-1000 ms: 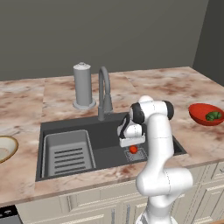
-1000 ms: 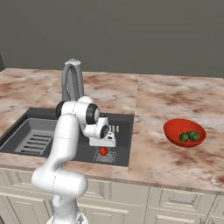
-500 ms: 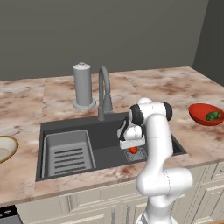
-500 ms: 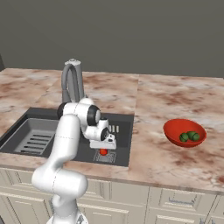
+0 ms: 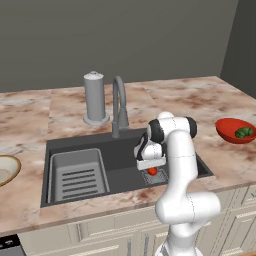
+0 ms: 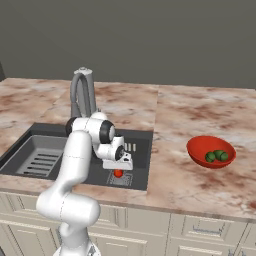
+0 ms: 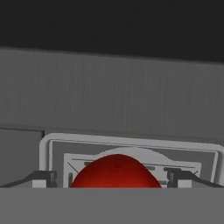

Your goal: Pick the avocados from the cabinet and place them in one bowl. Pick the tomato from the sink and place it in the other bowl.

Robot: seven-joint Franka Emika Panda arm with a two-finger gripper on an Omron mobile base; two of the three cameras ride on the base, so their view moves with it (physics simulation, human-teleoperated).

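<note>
The white arm rose from its base at the front edge of the counter, bent sharply at the elbow above the sink [image 5: 125,155] and folded back down, its hand pointing into the basin near the right front corner. The gripper [image 5: 152,169] hung low over the square drain [image 7: 131,151], its jaws spread wide and released, one dark fingertip [image 7: 43,177] standing on each side of the tomato [image 7: 114,171] without visibly pressing on it. The tomato [image 6: 118,173] sat on the drain at the bottom of the sink, directly beneath the hand and between the open fingers. From the hand's own camera the red fruit bulged up at the bottom of the frame, with the grey wall of the basin behind it.

At the left end of the sink lay a ribbed grey rack [image 5: 79,174]. The curved faucet [image 5: 119,107] stood at the back edge of the sink, and a grey canister [image 5: 95,97] stood just beside it on the marble counter [image 6: 200,115]. Well to the right of the sink, on the counter, the red bowl [image 6: 211,151] held two avocados [image 6: 216,156], lying close together. The cream bowl [image 5: 6,170] sat at the far left edge of the counter, cut off by the frame.
</note>
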